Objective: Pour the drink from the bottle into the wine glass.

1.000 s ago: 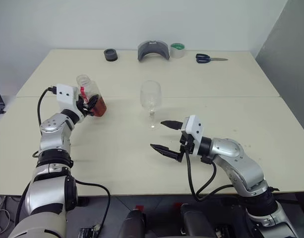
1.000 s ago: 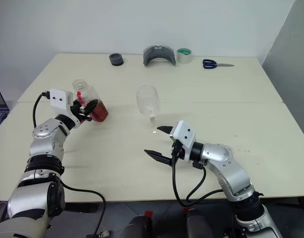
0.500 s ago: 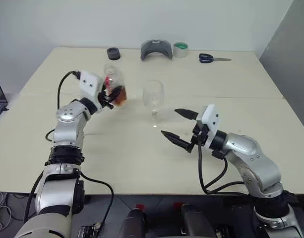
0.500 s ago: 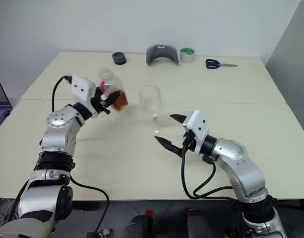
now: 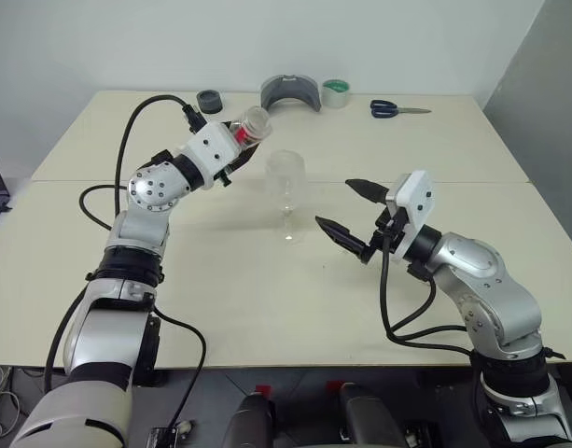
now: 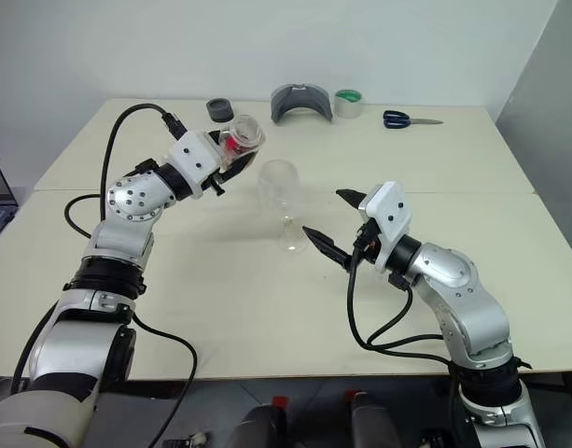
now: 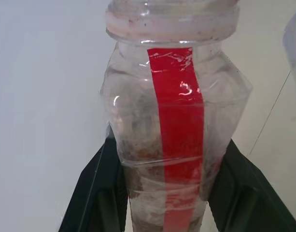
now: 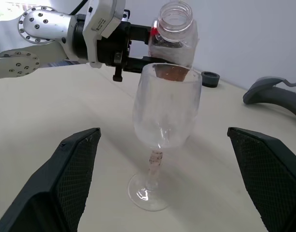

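My left gripper is shut on the bottle, a small clear one with a red label strip and an uncapped mouth. I hold it raised and tilted just left of the wine glass, above rim height. The reddish-brown drink sits low in the bottle, behind the glass rim in the right wrist view. The wine glass stands upright on the table with nothing visible in its bowl. My right gripper hangs open just right of the glass, its black fingers wide and pointing toward it, apart from it.
Along the back of the cream table lie a black ring, a grey curved piece, a green tape roll and blue-handled scissors. A seam crosses the tabletop behind the glass.
My left arm has lifted the bottle, swung it right from the table's left part to beside the glass, and tilted it a little. The right gripper has risen a little, staying open.
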Motion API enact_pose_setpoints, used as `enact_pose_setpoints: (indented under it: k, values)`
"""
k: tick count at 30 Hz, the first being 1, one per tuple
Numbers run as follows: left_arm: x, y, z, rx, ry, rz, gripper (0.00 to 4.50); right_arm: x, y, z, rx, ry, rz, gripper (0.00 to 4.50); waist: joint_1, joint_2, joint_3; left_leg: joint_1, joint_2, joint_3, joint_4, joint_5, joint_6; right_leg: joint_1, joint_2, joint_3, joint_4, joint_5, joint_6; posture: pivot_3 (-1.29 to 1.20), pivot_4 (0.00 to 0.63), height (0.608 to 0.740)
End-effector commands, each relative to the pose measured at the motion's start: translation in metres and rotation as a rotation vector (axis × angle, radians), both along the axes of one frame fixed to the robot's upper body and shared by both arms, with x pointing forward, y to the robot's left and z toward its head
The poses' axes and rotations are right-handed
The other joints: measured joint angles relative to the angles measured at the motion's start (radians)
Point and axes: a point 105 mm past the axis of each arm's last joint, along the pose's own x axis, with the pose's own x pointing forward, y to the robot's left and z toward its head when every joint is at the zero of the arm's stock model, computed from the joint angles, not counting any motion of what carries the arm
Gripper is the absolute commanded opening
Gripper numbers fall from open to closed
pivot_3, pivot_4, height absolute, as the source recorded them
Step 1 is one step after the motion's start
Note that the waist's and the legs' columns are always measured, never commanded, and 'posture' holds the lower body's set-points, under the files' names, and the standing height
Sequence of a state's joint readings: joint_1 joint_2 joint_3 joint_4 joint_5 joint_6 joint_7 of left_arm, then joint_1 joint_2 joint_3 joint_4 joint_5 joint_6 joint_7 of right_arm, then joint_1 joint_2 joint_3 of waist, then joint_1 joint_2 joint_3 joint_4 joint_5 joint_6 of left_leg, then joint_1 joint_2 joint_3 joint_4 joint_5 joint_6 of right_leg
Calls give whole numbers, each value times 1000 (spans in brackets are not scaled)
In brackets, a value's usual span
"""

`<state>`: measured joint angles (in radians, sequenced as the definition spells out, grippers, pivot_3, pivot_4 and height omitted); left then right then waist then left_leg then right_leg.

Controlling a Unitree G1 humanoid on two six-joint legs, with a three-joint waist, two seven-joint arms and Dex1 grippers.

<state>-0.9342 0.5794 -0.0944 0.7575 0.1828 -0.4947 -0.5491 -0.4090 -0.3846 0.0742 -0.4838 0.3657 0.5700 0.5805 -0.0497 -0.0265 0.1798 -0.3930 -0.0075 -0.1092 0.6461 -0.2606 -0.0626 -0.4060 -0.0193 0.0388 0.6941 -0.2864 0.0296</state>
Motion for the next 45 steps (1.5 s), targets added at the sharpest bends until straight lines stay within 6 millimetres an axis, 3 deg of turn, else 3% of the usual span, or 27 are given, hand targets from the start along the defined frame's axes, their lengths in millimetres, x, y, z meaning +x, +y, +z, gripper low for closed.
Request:
enact_pose_setpoints:
  k: [1,23,45]
  values:
    - [-5,-5,29,107,-183,-17,1765,0,-2,11,16,-27,-14,4500,0,0,0,0,0,0,0,0,0,0,0,0,0,0,0,0,150,740]
    - [-7,-18,43,262,-382,-54,1765,5,-6,7,-8,-9,-43,4500,-1,0,0,-1,0,0,0,0,0,-1,0,0,1,0,0,0,150,740]
    - [-8,-8,47,408,-503,-17,1765,2,-1,16,21,-7,-18,4500,-5,0,0,0,0,0,0,0,0,-1,0,0,2,0,0,0,150,740]
